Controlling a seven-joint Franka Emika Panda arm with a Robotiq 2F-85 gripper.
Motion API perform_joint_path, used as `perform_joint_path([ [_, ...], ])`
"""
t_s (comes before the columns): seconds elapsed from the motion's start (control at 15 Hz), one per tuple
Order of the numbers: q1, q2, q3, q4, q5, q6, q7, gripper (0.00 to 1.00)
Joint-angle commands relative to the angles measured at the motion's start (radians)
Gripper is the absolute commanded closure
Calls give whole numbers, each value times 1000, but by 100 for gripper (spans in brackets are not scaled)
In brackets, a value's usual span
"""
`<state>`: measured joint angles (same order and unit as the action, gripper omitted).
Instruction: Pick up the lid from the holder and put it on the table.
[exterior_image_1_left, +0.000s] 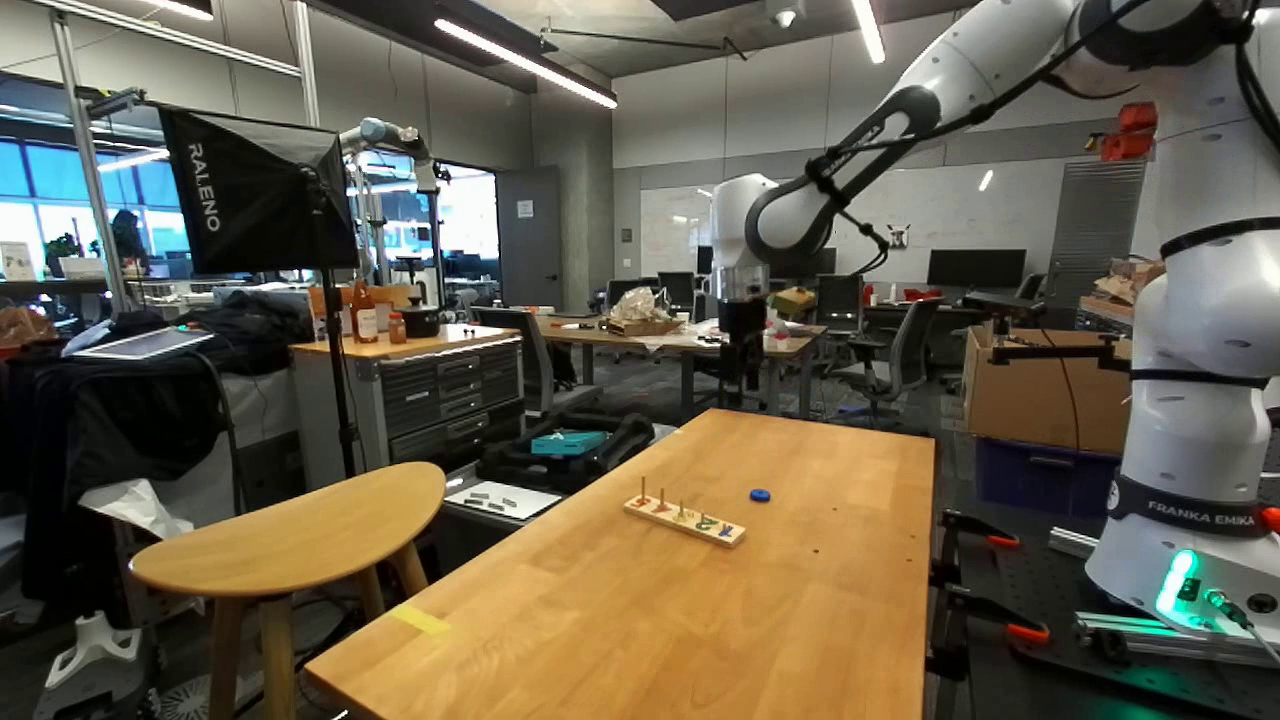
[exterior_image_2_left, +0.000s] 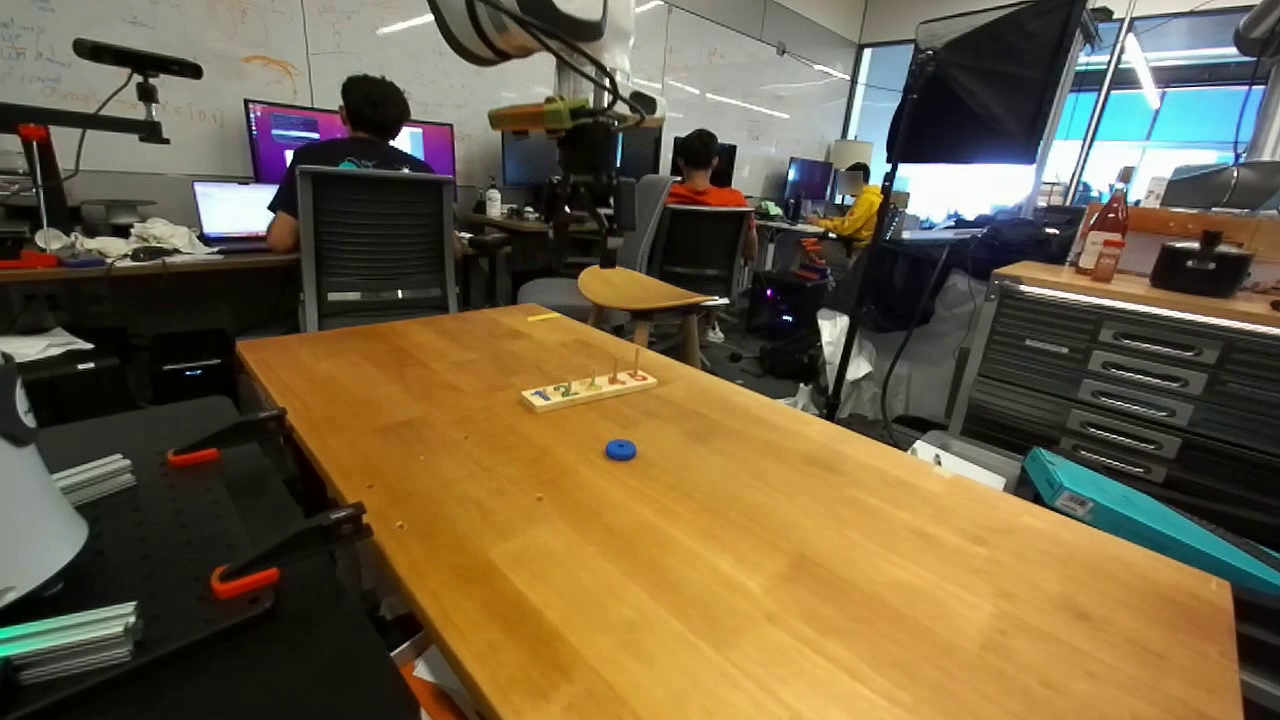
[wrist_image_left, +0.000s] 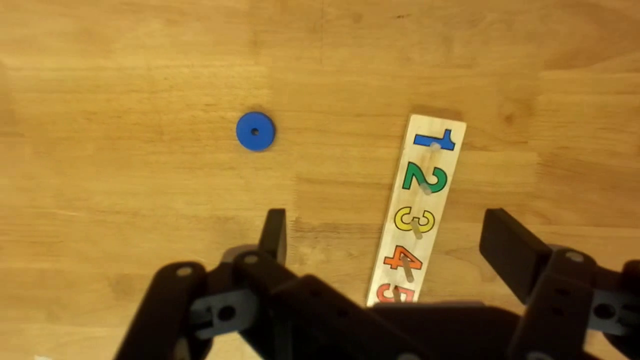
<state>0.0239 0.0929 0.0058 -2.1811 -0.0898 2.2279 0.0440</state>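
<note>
Only the wrist view reveals the gripper (wrist_image_left: 384, 226) spread. In an exterior view, the arm (exterior_image_1_left: 985, 62) arches left, pointing down.

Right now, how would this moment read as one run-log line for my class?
end effector: open, empty, above table | blue lid: on table, apart from holder | placement: looks done

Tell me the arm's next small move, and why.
I'd likely raise the gripper straight up and away with its jaws open. The blue lid already lies flat on the long wooden table, apart from the numbered peg board, and the wide-apart jaws hold nothing, so another grasp seems unneeded.
</note>
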Motion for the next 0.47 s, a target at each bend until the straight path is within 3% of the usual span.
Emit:
perform_joint_path([
  [0.0,-9,-194,0,-2,49,-201,-59,0],
  [0.07,-9,-239,-2,10,53,-263,-68,0],
  [0.13,-6,-147,3,9,25,-172,-29,0],
  [0.4,-6,-174,3,-2,26,-191,-31,0],
])
